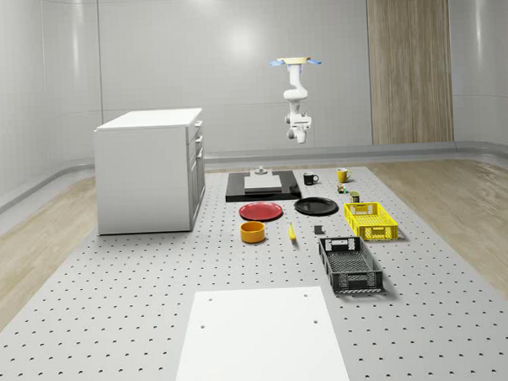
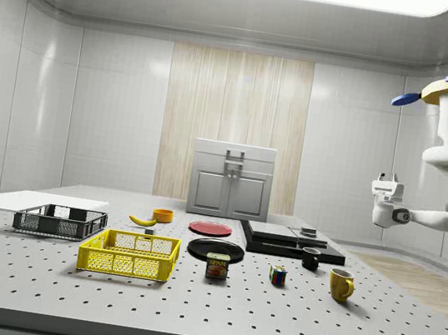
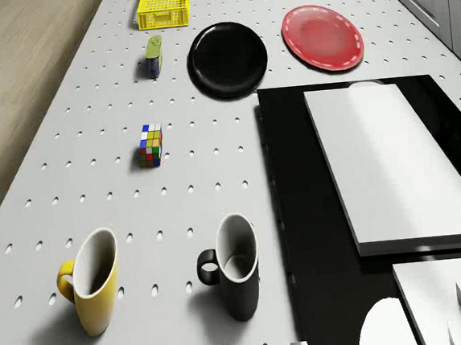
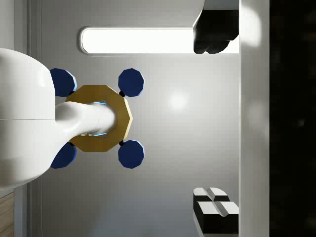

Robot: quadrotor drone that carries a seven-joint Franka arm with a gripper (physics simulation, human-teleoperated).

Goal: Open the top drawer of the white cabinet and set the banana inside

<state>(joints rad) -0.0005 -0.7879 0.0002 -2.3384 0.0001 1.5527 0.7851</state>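
The white cabinet [image 1: 148, 174] stands at the whole-scene view's left, and its top drawer [image 2: 234, 164] sits flush with the front. The banana [image 1: 291, 232] lies on the table between the orange bowl [image 1: 253, 232] and the baskets, also visible as the banana [image 2: 143, 220] in the side view. The drone [image 1: 296, 62] hovers high just beyond the table's far end, past the black slab [image 1: 262, 188] and the mugs. My gripper [image 1: 300, 136] hangs in the air, far from cabinet and banana. In the wrist view the gripper [image 4: 216, 123] is open, its fingers [image 4: 215, 213] wide apart with nothing between them.
A red plate [image 1: 261, 210], a black plate [image 1: 315, 206], a yellow basket [image 1: 371, 220] and a black basket [image 1: 350, 265] lie right of the cabinet. A black mug [image 3: 236, 277], a yellow mug [image 3: 91, 291], a puzzle cube [image 3: 150, 145] and a can [image 3: 153, 56] sit toward the table's far end.
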